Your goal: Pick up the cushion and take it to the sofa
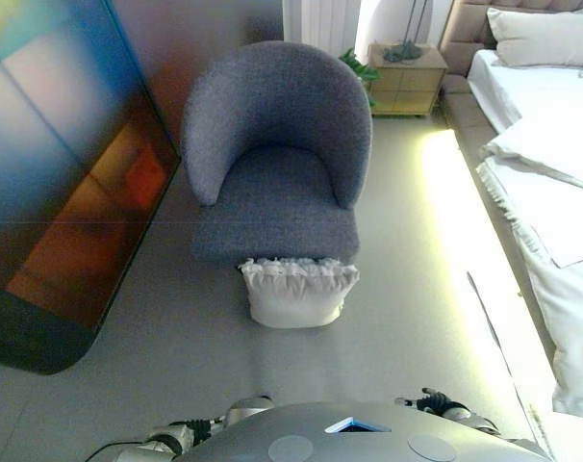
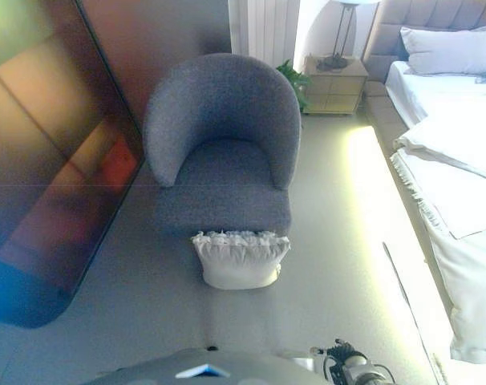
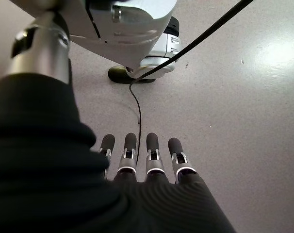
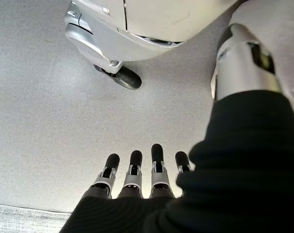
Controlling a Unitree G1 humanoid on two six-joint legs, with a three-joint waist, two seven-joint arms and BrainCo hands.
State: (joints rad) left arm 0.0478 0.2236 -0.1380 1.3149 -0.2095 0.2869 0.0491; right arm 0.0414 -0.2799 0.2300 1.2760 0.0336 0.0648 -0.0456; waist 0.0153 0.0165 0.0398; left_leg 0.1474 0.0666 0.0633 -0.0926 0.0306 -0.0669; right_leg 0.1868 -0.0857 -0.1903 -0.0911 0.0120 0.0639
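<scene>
A white ruffled cushion [image 1: 296,292] stands on the grey floor, leaning against the front of a grey-blue tub armchair [image 1: 277,154]; it also shows in the right eye view [image 2: 240,257], as does the chair [image 2: 223,144]. Both hands hang low at my sides, away from the cushion. My left hand [image 3: 147,160] shows in its wrist view with straight fingers over bare floor, holding nothing. My right hand [image 4: 137,177] shows the same in its wrist view, fingers straight and empty. My right hand shows in part in both eye views.
A large dark glossy panel [image 1: 61,164] leans along the left. A bed with white linen [image 1: 551,164] runs down the right side. A wooden nightstand [image 1: 405,79] with a lamp and a plant stands behind the chair.
</scene>
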